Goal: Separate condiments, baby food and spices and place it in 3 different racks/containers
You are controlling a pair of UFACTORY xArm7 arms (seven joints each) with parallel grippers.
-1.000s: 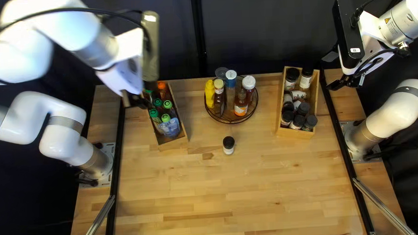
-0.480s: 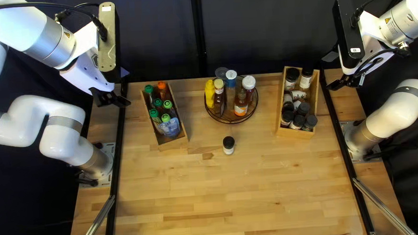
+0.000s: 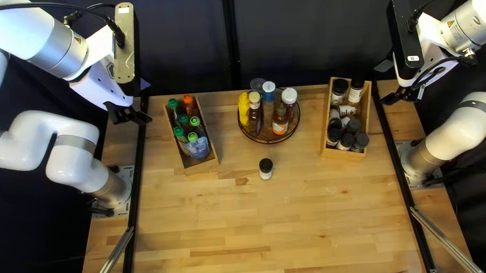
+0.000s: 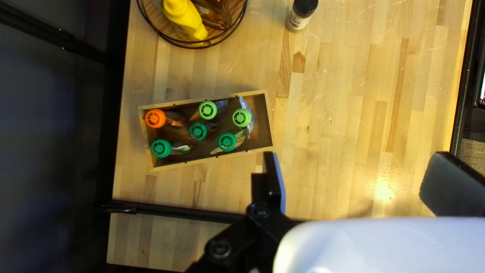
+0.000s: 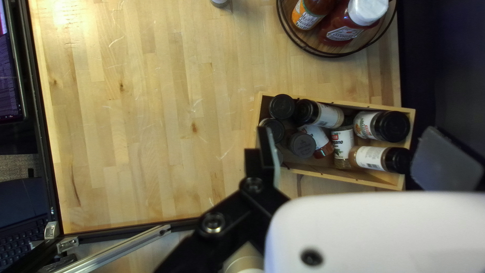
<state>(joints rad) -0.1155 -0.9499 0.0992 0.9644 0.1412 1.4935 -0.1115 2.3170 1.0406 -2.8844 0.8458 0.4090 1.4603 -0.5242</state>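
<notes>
- Loose spice jar (image 3: 266, 169): upright on the tabletop (image 3: 314, 221), between the pouch box (image 3: 201, 167) and the spice box (image 3: 343, 154), nearer the viewer than the wire-rimmed tray (image 3: 270, 141).
- Left gripper (image 4: 357, 174): fingers apart, nothing between them.
- Right gripper (image 5: 349, 151): fingers apart, above the spice box and clamped on nothing.
- Jar, handling: probably light and rigid; the smooth round wall may slip or roll if tipped. Glass or plastic cannot be told; treat as breakable.
- Jar, hold: best across the labelled body just below the black cap (image 3: 265, 164), fingers on opposite sides; surrounding space allows this.
- Capped pouches (baby food, by appearance): likely soft-bodied; the stiff caps, such as the orange cap (image 4: 155, 119), offer the firmer hold.
- Yellow bottle (image 3: 244, 110): likely squeezable; grip gently at mid-body.
</notes>
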